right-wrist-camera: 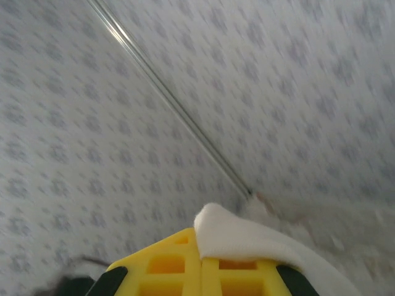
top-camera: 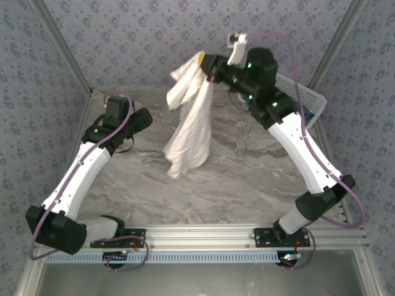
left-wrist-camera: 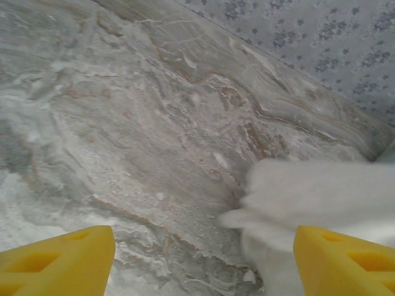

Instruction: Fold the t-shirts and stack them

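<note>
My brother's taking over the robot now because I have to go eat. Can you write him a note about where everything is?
Left fingers: open, holding nothing, well above the table on the left side, with the shirt's lower end just ahead.
Right fingers: shut on the white shirt, holding it up high so it hangs bunched over the table.
Done: the shirt is lifted.
Left to do: lay it flat, fold it, stack it. Nothing is folded yet.

Top view looks down; wrist views sit close (sharing the t-shirt (top-camera: 188, 123)).
</note>
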You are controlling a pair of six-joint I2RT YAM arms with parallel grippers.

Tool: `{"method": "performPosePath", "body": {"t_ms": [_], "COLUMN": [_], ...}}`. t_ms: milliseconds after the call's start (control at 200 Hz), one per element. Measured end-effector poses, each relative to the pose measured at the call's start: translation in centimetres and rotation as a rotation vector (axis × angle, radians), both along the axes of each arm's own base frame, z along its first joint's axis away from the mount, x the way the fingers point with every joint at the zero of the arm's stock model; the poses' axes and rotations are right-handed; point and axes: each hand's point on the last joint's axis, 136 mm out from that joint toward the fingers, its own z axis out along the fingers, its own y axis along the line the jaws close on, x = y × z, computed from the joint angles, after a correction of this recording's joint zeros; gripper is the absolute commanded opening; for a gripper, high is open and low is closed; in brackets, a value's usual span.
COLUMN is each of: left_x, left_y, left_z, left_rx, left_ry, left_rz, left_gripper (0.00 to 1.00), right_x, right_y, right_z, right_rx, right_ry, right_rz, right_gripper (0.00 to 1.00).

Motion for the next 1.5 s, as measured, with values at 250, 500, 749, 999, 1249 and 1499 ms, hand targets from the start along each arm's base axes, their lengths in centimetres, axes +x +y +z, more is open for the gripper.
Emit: {"method": "performPosePath", "body": {"t_ms": [250, 500, 749, 999, 1249, 1499], "left_x": [-2.3, -4.2, -4.2, 0.0, 2.3, 4.3], "left_y": [0.4, -3.4, -5.4, -7.6, -9.3, -10.1], "left_z": [-2.7, -9.6, -16.0, -18.5, -20.2, -21.2], "left_rx": [0.005, -0.048, -0.106, -0.233, -0.337, -0.347], "left_ry": [0.073, 0.276, 0.475, 0.554, 0.601, 0.614], "left_rz": [-0.013, -0.157, -0.128, -0.009, 0.078, 0.099], "left_gripper": [0.73, 0.75, 0.81, 0.74, 0.54, 0.13], "right_x": [-0.4, -7.1, -9.9, -10.1, -9.2, -9.1], "right_y": [-5.5, -14.8, -17.2, -16.1, -15.2, -14.3], "right_z": [-23.1, -36.7, -37.4, -38.2, -40.8, -43.4], "right_rx": [-0.201, -0.348, -0.443, -0.502, -0.531, -0.564], "right_ry": [0.553, 0.993, 1.029, 1.019, 1.073, 1.137], "right_rz": [-0.176, -0.366, -0.437, -0.403, -0.382, -0.335], "right_gripper": [0.0, 0.17, 0.51, 0.56, 0.57, 0.41]}}
